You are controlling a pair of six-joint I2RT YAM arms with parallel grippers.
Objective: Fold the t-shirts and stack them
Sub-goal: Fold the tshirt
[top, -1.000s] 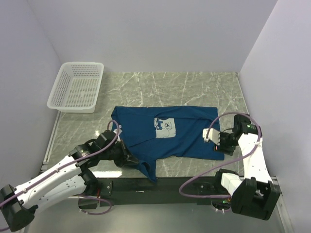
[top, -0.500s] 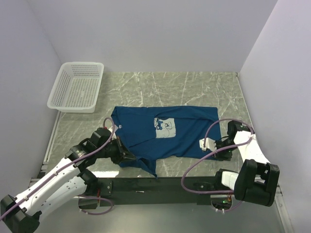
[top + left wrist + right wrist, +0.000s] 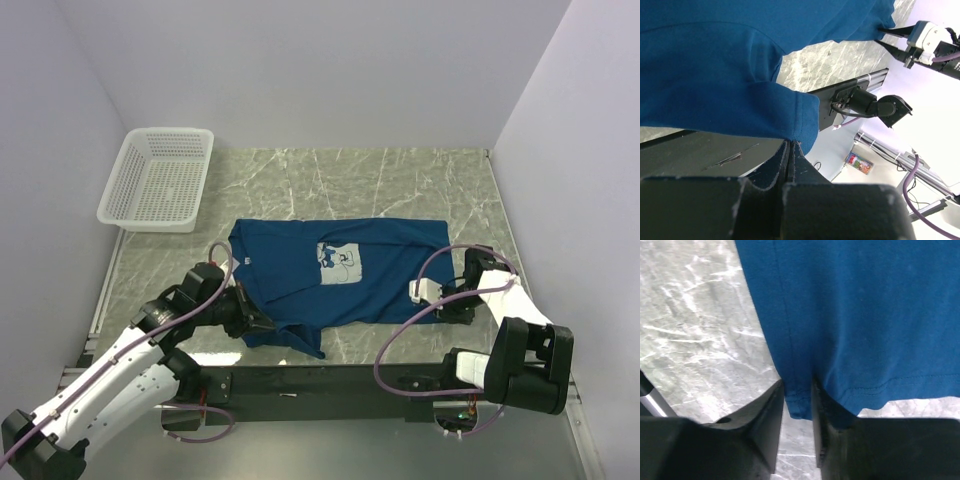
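Grey-veined marble tabletop (image 3: pixel 420 190), pale walls on three sides. Left gripper (image 3: pixel 790 146): jaws shut tight on the near sleeve hem of the navy t-shirt (image 3: pixel 385 270). Right gripper (image 3: pixel 798 392): jaws closing around the hem corner, cloth filling the gap. Shirt lies spread mid-table, print up, collar toward the left arm. White mesh basket (image 3: pixel 160 180) far left, well apart.
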